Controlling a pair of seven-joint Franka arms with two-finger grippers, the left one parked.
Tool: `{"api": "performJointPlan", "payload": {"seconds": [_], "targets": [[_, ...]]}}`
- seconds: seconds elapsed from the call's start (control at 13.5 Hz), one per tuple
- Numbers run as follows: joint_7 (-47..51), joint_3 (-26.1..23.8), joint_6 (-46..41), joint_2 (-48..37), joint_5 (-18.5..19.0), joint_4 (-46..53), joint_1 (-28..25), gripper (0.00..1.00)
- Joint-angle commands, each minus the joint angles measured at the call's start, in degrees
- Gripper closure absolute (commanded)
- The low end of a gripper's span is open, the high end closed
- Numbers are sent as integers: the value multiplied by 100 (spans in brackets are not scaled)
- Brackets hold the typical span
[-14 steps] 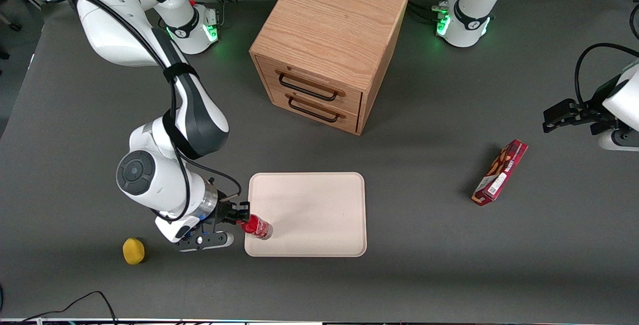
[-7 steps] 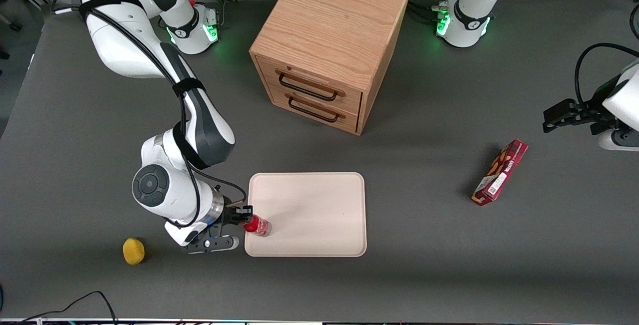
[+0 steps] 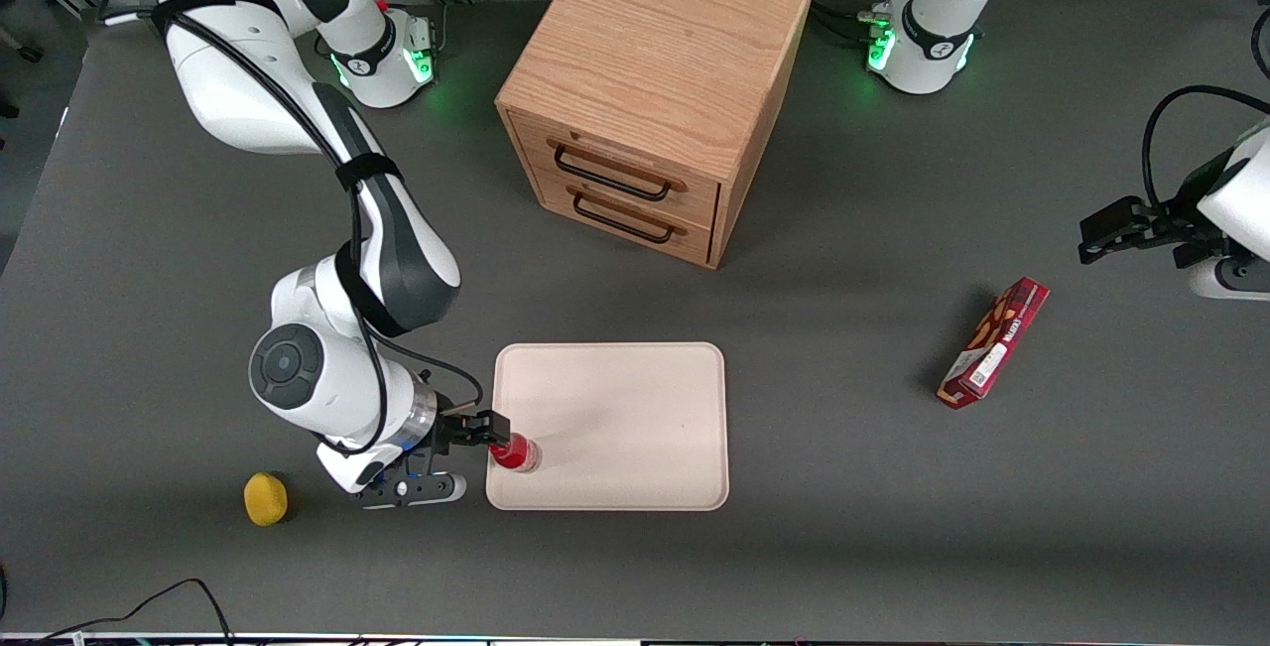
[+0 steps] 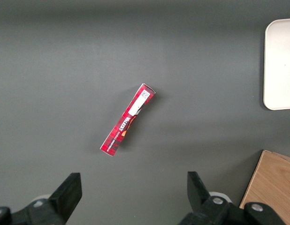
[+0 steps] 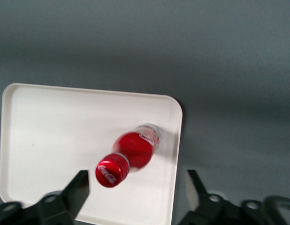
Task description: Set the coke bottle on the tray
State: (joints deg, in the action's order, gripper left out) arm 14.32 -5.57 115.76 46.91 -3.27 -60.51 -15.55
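Released since 3 seconds ago, the coke bottle (image 5: 135,150) stands on the tray (image 5: 51,126); gripper (image 5: 135,187) jaws spread.

Your small red-capped coke bottle (image 3: 515,453) stands upright on the flat cream rectangular tray (image 3: 635,408), near its corner; the gripper (image 3: 493,431) spread-fingered above it.
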Motion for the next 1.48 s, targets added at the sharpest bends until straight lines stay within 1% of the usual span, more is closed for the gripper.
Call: {"api": "performJointPlan", "payload": {"seconds": [0.0, 0.44, 0.67, 0.89, 1.04, 1.19, 1.26, 1.33, 1.41], "targets": [[167, -6, -420, -339, 11, -31, 43, 0], [185, 3, -1440, -1095, 28, -48, 114, 0], [97, -23, -2135, -1411, 20, -118, 350, 0], [115, -23, -2207, -1982, 28, -731, 482, 0], [106, -23, -2041, -2474, 63, -1312, 579, 0], [115, -23, -2075, -2773, 81, -1506, 737, 0], [106, 20, -2040, -3019, 151, -1760, 720, 0], [89, 21, -1996, -3265, 395, -2084, 790, 0], [28, 3, -1909, -3502, 545, -2374, 947, 0]]}}
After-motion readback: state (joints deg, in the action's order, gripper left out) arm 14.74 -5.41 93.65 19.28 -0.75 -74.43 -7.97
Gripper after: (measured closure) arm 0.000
